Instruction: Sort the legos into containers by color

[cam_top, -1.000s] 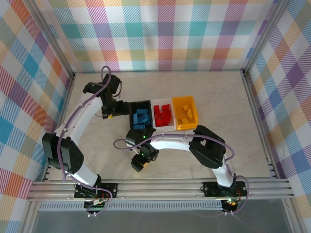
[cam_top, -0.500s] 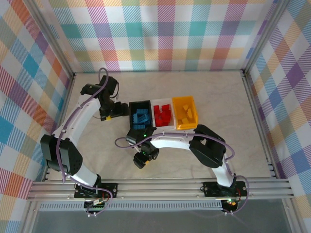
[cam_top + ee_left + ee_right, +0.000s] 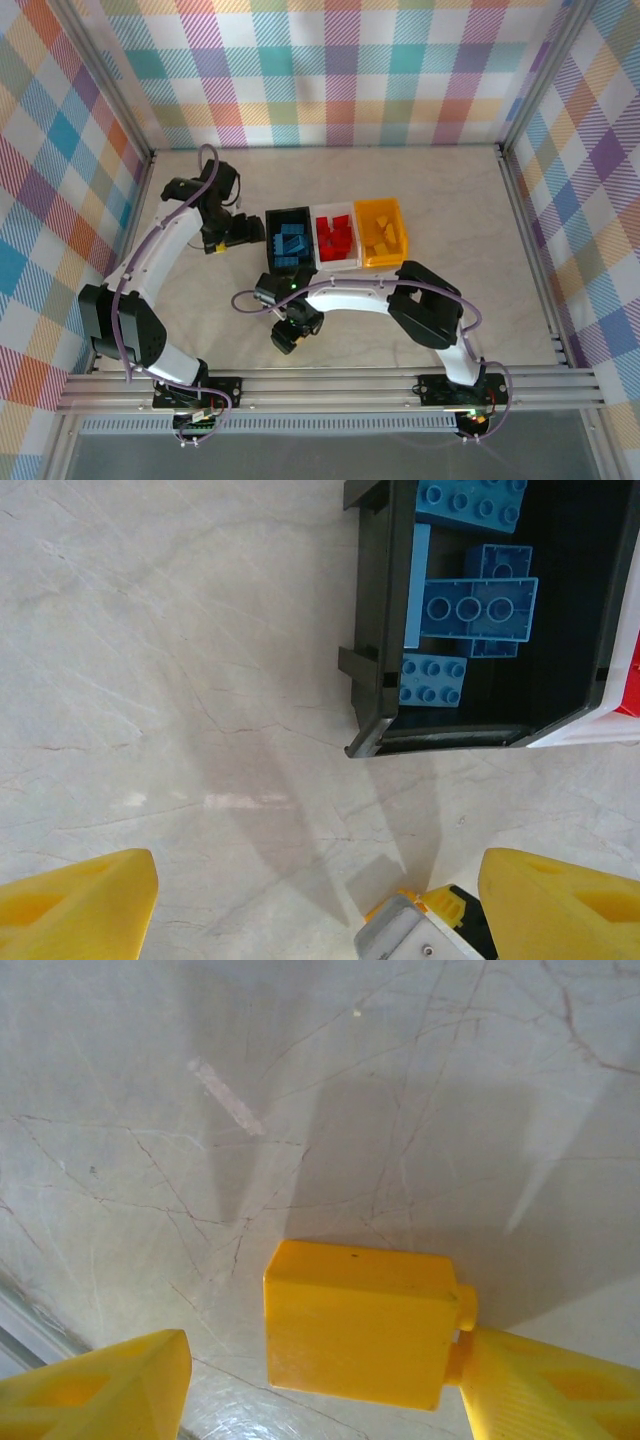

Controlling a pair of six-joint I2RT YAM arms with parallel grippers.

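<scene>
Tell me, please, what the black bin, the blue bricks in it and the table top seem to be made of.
Black bin: seemingly moulded plastic, semi-matte; thin walls with ribs on the outside.
Blue bricks: hard plastic, smooth with a slight sheen; crisp round studs.
Table top: looks like pale marble with fine veins, faintly glossy; it could equally be a printed laminate.
</scene>
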